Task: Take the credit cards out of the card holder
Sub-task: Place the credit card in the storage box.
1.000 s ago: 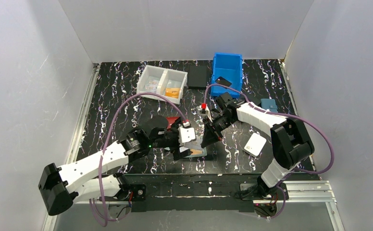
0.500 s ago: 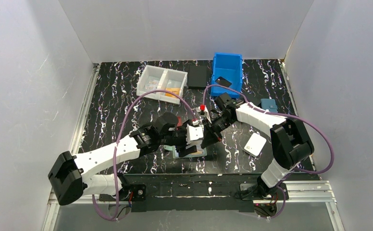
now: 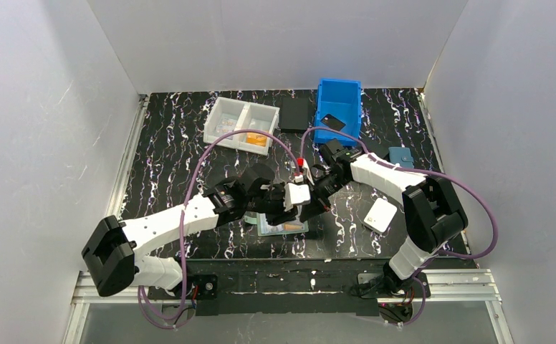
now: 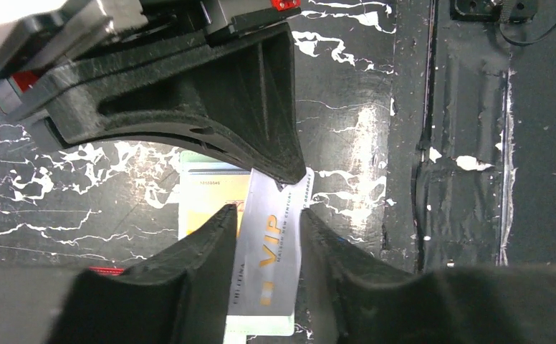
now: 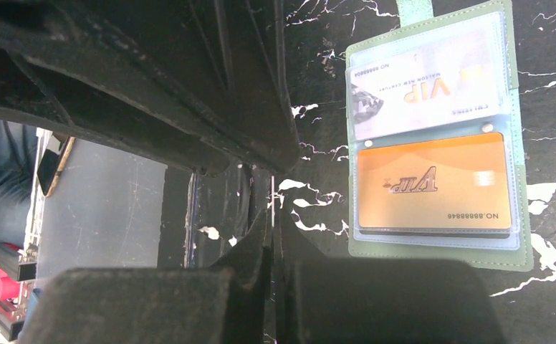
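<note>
The sage-green card holder [image 5: 526, 215] lies open on the table, also in the top view [image 3: 282, 228]. A silver credit card [image 5: 433, 89] fills its upper pocket and an orange one [image 5: 433, 183] its lower pocket. My right gripper [image 5: 273, 236] is shut on another silver VIP card, seen edge-on [image 5: 273, 204], just left of the holder. In the left wrist view that card [image 4: 271, 251] hangs from the right gripper's tip. My left gripper [image 4: 266, 215] is still closing towards it. The holder [image 4: 261, 327] and orange card [image 4: 211, 204] show underneath.
At the back stand a white divided tray [image 3: 241, 123], a black square pad [image 3: 295, 113] and a blue bin [image 3: 338, 100] with a black card inside. A white wallet [image 3: 380, 214] and a teal item [image 3: 402, 155] lie on either side of the right arm.
</note>
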Motion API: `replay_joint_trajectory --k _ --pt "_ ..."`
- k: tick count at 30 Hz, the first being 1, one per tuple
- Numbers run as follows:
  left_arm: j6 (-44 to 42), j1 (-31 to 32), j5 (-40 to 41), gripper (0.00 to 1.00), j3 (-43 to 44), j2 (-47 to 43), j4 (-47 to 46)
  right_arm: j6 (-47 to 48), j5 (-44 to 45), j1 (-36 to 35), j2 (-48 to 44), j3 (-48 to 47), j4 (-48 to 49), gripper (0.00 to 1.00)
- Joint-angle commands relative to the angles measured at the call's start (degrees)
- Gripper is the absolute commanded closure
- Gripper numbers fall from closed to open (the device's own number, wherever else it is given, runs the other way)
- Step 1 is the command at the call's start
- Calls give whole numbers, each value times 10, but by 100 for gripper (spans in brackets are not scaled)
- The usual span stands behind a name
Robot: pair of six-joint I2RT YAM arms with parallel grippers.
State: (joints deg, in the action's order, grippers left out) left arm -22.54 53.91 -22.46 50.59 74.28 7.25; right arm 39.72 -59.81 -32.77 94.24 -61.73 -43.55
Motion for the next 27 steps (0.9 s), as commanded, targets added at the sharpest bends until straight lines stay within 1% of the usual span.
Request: replay_joint_trajectory --k 1,3,6,8,15,22,27 --pt "-7 2 -18 70 25 11 39 9 -6 -2 -7 -17 3 99" --pt "-10 3 -16 75 28 17 45 10 -5 -3 -7 -16 3 99" --pt "-13 2 -16 78 28 24 48 10 -6 -3 -7 -17 3 99" --pt "-13 2 -16 78 28 27 49 10 -6 -3 -7 -16 3 99" --pt "-24 2 -3 71 31 36 51 10 -7 -3 -7 -16 2 99" --pt "-33 2 -4 73 41 48 62 10 -8 -3 -8 -17 2 99" --pt "-40 2 0 72 44 57 71 11 -8 -3 -9 -15 1 99"
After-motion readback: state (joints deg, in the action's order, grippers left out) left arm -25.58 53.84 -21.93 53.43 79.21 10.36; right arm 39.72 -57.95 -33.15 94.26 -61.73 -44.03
